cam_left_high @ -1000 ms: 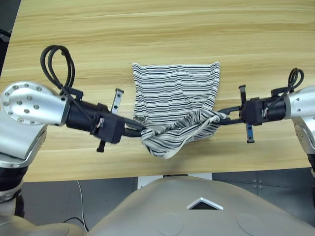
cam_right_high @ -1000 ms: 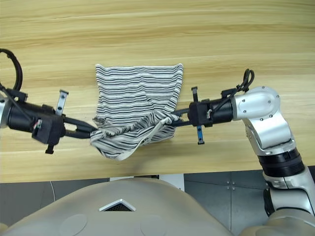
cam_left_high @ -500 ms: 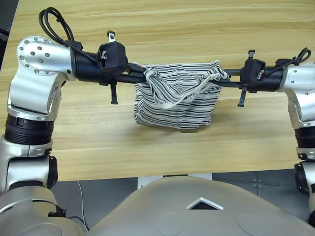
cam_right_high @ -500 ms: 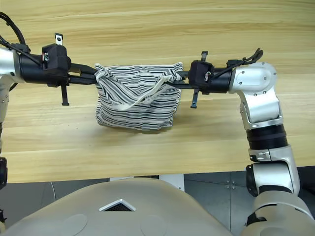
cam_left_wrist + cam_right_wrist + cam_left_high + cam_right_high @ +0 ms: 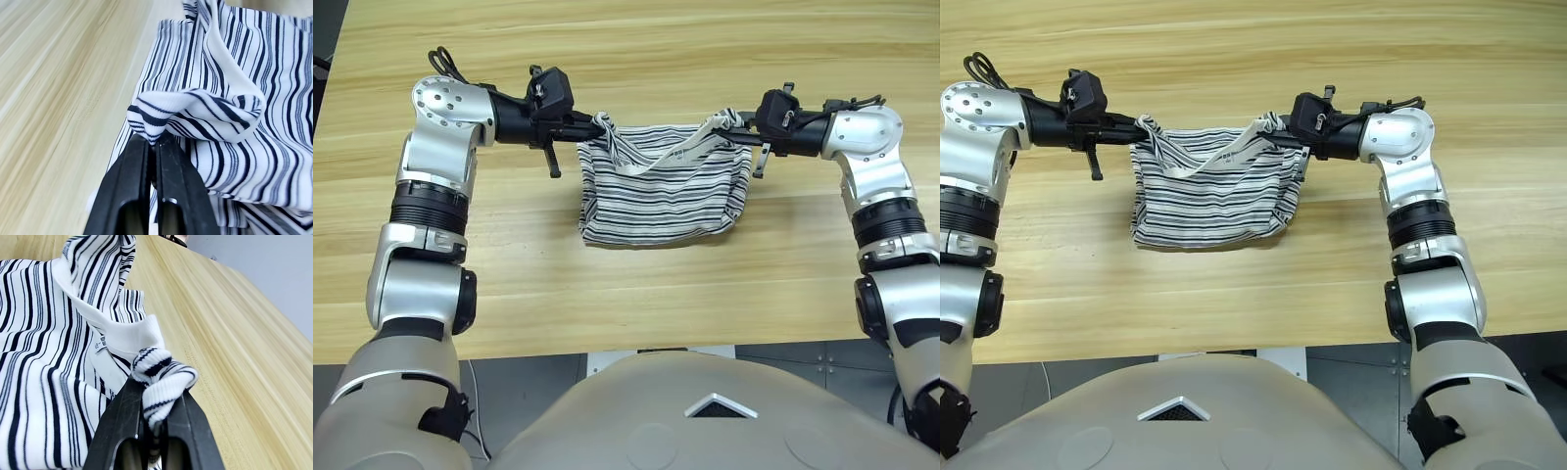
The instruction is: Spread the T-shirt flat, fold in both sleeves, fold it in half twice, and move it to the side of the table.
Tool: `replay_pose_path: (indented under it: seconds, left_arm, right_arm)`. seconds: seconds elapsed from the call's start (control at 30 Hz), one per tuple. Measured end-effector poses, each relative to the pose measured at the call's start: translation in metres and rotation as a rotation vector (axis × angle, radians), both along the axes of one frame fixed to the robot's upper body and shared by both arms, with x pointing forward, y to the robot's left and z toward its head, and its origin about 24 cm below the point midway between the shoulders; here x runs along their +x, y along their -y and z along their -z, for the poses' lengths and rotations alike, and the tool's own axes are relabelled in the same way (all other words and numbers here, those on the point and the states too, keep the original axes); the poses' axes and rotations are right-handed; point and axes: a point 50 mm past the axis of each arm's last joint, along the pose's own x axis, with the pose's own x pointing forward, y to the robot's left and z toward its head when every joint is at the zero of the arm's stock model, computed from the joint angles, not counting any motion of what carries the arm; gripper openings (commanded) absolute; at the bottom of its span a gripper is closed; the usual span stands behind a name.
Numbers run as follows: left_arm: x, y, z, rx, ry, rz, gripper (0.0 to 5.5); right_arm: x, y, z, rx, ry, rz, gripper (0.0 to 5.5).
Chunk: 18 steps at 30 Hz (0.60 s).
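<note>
The black-and-white striped T-shirt (image 5: pixel 664 191) lies folded on the wooden table (image 5: pixel 626 59), its far edge lifted between my two grippers. My left gripper (image 5: pixel 598 125) is shut on the shirt's far left corner; its black fingers (image 5: pixel 146 171) pinch a bunch of striped cloth (image 5: pixel 195 112). At the far right corner my right gripper (image 5: pixel 736 122) is shut on the cloth too, with a bunched bit of fabric (image 5: pixel 161 377) caught between its fingers (image 5: pixel 132 416). A white collar band (image 5: pixel 680 152) sags between the two held corners. The near edge rests on the table.
Bare wood stretches far back and out to both sides of the shirt. The table's near edge (image 5: pixel 626 348) runs just in front of it, with grey floor (image 5: pixel 803 357) below.
Both grippers have carried the shirt's near edge up and over to the far side, folding the shirt in half. The held corners now sit at the far edge.
</note>
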Motion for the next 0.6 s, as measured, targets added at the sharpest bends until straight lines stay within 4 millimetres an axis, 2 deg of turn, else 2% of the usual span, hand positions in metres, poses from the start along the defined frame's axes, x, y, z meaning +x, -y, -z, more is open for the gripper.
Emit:
replay_pose_path:
  seconds: [0.27,0.47,0.6]
  left_arm:
    - [0.013,-0.013,0.017,0.019,-0.036,-0.139,0.11]
    - [0.011,-0.004,0.031,0.008,-0.082,-0.137,1.02]
    - [0.011,-0.007,0.037,0.012,-0.088,-0.193,1.68]
  right_arm:
    - [0.005,0.003,0.026,-0.075,-0.050,0.088,0.10]
    - [0.006,-0.002,0.031,-0.069,-0.055,0.103,1.24]
    - [0.010,0.000,0.030,-0.032,-0.041,0.178,2.04]
